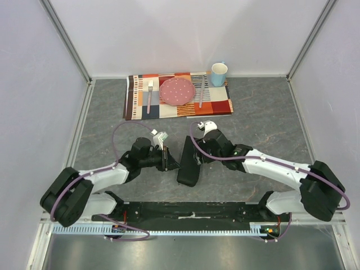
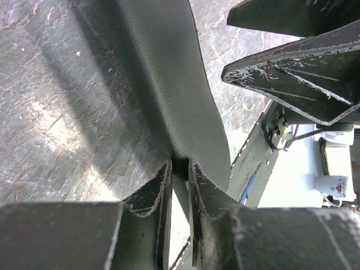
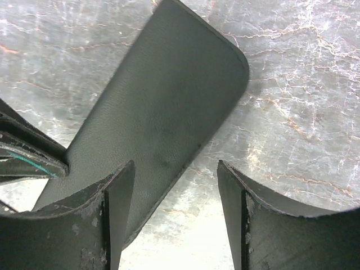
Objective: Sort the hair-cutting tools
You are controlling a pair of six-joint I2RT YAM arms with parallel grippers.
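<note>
Two arms meet at the centre of the desk (image 1: 270, 118) over the black zip case (image 1: 188, 169), whose long axis runs from near edge to far edge. The left pincer (image 2: 179, 169) is clenched on the case's side edge, and the right pincer (image 3: 175, 169) stands released over it. The hair-cutting tools are not visible and are presumably inside.

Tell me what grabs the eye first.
A flat black rectangular leather-look case sits mid-table between the arms, the left end effector pinching its edge, the right end effector open over it. At the far edge, a striped multicoloured placemat carries a round pink plate.
</note>
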